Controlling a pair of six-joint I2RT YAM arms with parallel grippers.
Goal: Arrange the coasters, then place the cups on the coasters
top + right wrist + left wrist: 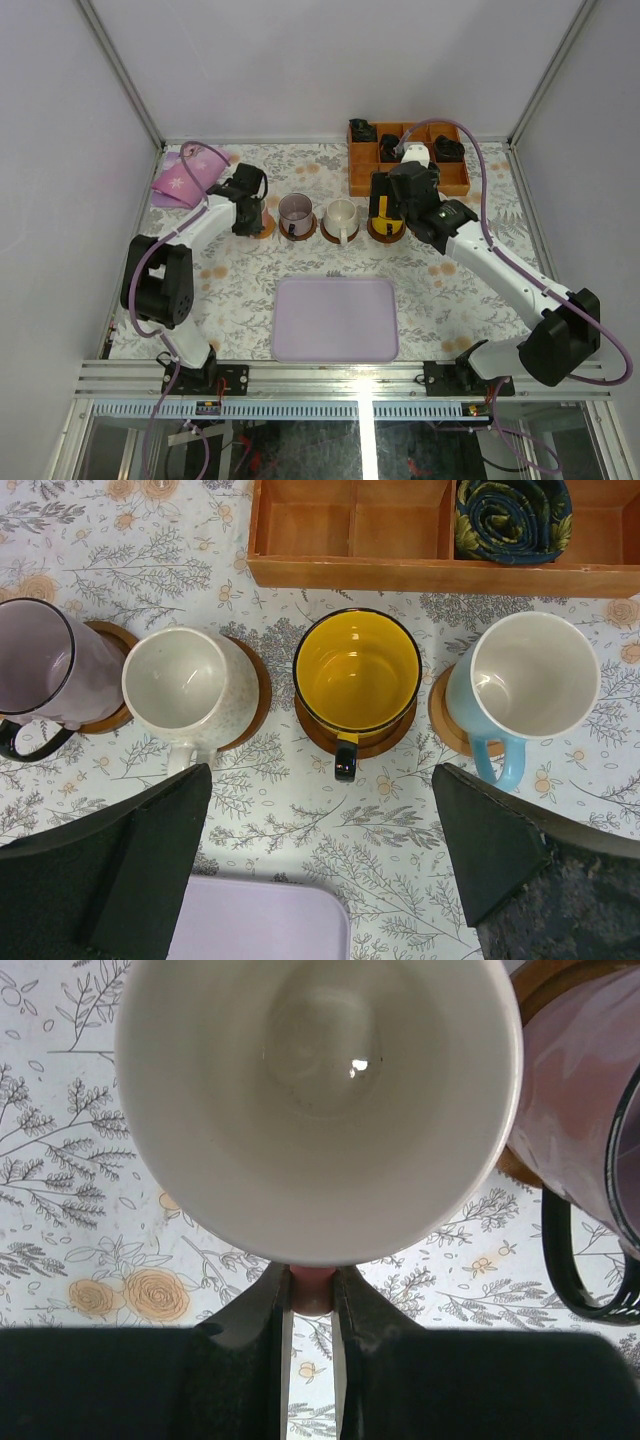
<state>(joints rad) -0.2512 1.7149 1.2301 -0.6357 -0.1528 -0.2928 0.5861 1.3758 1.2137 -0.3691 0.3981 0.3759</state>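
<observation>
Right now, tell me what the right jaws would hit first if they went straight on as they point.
Most likely the yellow cup: it sits nearly centred between the open jaws, handle toward them. The white cup and blue cup lie off to the sides. Depth is unclear.

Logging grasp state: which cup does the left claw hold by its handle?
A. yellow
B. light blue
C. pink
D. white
C: the left claw pinches the handle of the pink cup; the yellow cup, light blue cup and white cup stand free on coasters.
</observation>
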